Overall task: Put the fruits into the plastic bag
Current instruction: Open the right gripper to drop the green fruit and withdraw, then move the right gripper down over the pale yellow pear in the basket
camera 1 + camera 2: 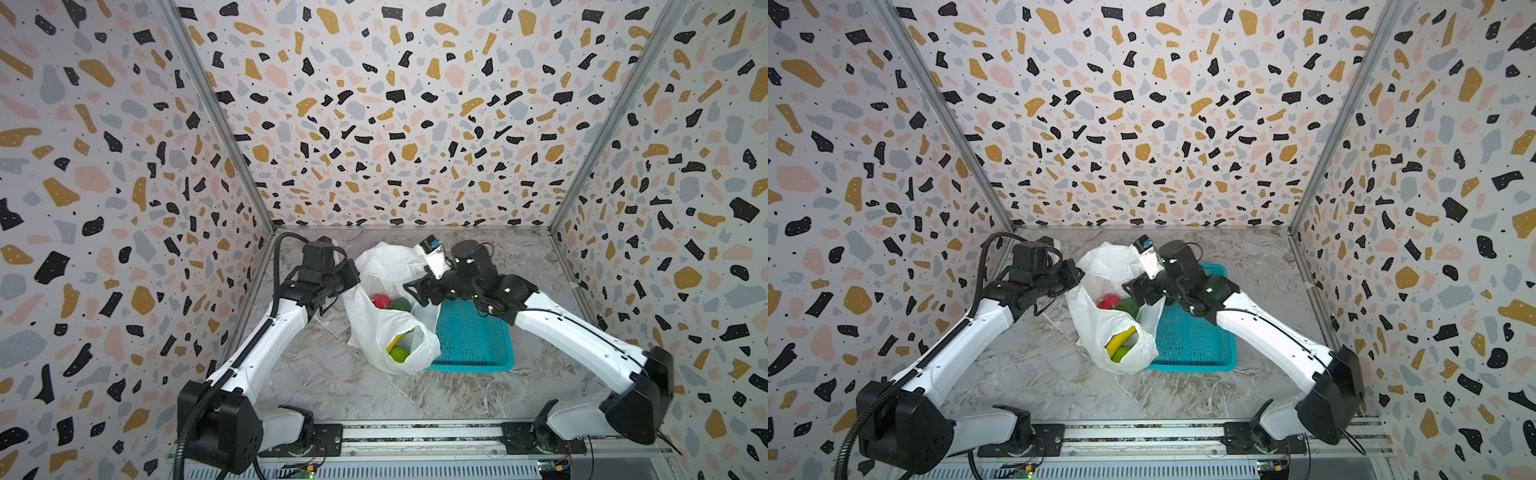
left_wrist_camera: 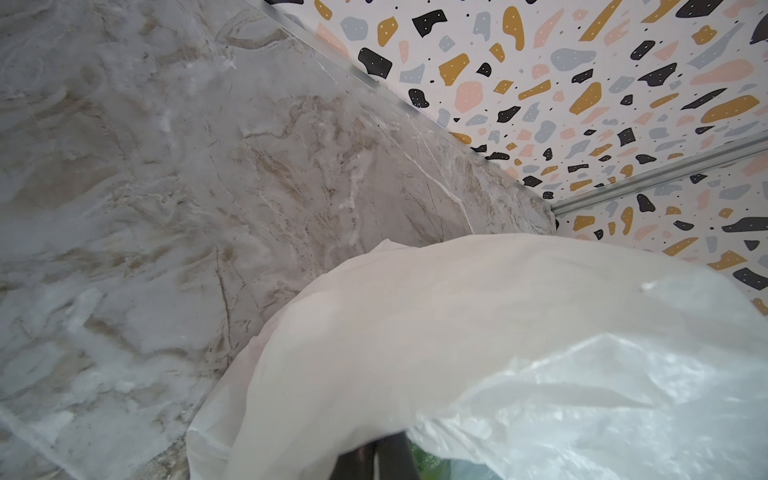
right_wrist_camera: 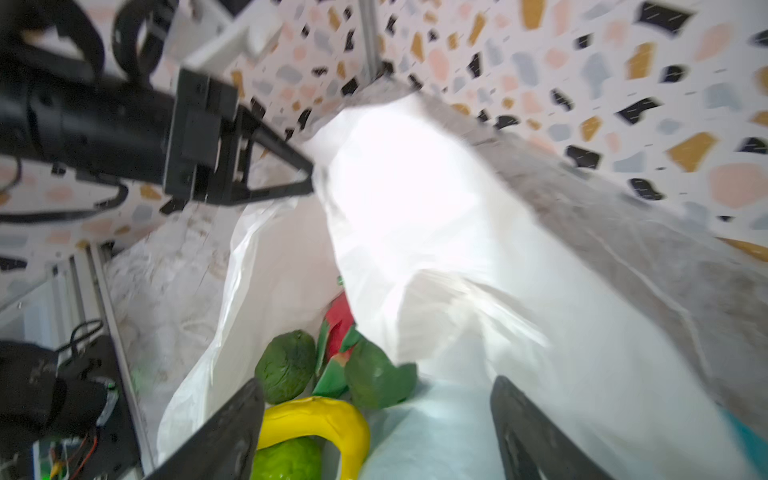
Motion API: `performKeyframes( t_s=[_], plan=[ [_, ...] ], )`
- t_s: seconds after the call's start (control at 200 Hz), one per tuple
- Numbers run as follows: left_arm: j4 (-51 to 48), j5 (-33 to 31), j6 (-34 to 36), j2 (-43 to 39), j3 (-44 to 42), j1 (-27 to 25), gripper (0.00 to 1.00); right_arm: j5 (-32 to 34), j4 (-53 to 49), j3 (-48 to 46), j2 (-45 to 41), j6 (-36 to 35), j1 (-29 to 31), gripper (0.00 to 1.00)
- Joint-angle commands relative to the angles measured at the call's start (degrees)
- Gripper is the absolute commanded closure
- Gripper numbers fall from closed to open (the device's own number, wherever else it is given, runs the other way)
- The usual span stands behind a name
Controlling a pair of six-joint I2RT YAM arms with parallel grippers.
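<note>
- While the left gripper (image 3: 309, 176) is pinching the plastic bag (image 3: 415, 199) by its rim (pretty sure, it's blurry), the fruits (image 3: 324, 419) are sitting inside it.
- Right gripper (image 3: 376, 384) is hovering just above them, jaws spread wide.

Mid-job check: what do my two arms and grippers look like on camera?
The left arm and right arm have white shells with black joint housings. A ribbed black conduit runs along the left one, a thin black cable along the right. The left gripper has black open triangular-frame fingers; the right gripper is black too.
</note>
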Motion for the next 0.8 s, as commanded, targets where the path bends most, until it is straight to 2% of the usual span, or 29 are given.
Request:
performKeyframes(
  t_s=[0.0,0.13,0.285,0.506,0.616,0.796],
  plan=[
    [0.55,0.26,0.30,0.34,1.42,0.08,1.00,3.93,5.06,-4.41,-7.69,6.68,-5.98,0.13],
    [1.09,0.64,-0.27,0.74,0.94,0.07,1.00,5.93,5.70,-9.44,-11.07,13.52,-14.78,0.11],
    [1.47,0.94,-0.53,1.01,0.94,0.06,1.00,1.13,0.49,-8.66,-3.57,16.13,-22.52,0.11],
    [1.36,1.11,-0.36,1.21,0.97,0.06,1.00,3.09,-2.37,-5.00,10.02,14.75,-23.36,0.14],
    [1.18,1.22,0.08,1.18,0.76,0.10,1.00,4.77,-2.72,-3.69,14.26,14.10,-23.34,0.15],
    [0.88,1.65,0.70,1.54,0.88,0.06,1.00,3.38,-2.59,-2.09,19.66,12.72,-23.28,0.15]
  ],
)
